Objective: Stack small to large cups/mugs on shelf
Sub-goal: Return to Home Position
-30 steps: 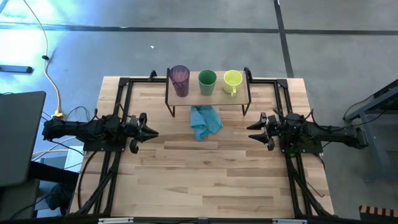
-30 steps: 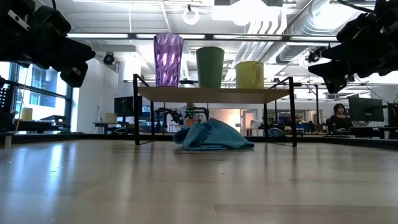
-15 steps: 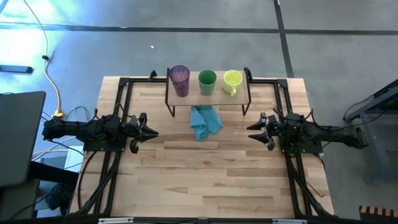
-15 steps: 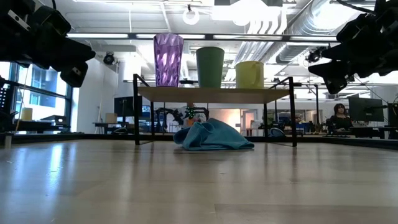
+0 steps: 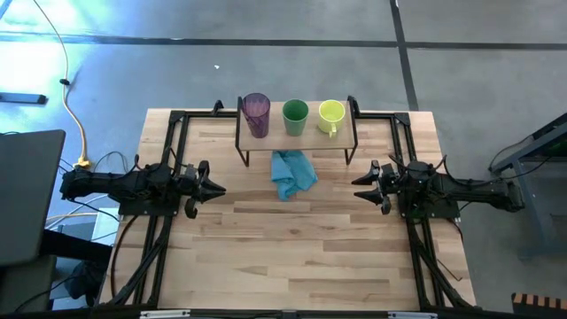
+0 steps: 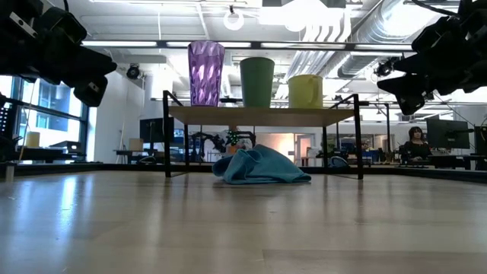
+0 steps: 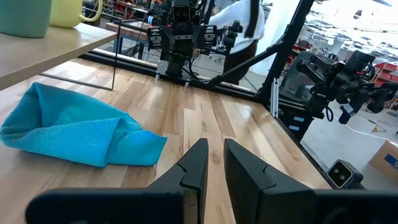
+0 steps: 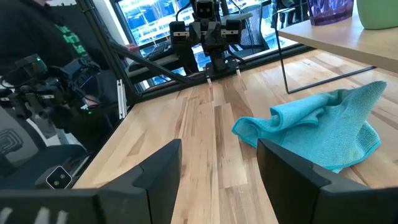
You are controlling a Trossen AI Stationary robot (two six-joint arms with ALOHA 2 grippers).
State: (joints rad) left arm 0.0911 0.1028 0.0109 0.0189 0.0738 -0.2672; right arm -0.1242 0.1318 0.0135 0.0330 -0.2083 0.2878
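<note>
Three cups sit in a row on the shelf (image 5: pixel 296 133) at the table's far side: purple tumbler (image 5: pixel 256 113), green cup (image 5: pixel 295 116), then the yellow-green mug (image 5: pixel 331 115). No readable labels on any of them. A blue cloth (image 5: pixel 291 173) lies crumpled just in front of the shelf. Left gripper (image 5: pixel 215 188) hovers at the left side, fingers nearly closed, empty. Right gripper (image 5: pixel 359 189) hangs on the right, fingers half open, empty too.

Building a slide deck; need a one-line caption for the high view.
Purple tumbler, green cup and yellow-green mug lined up on the shelf; both arms idle at the table's sides.
</note>
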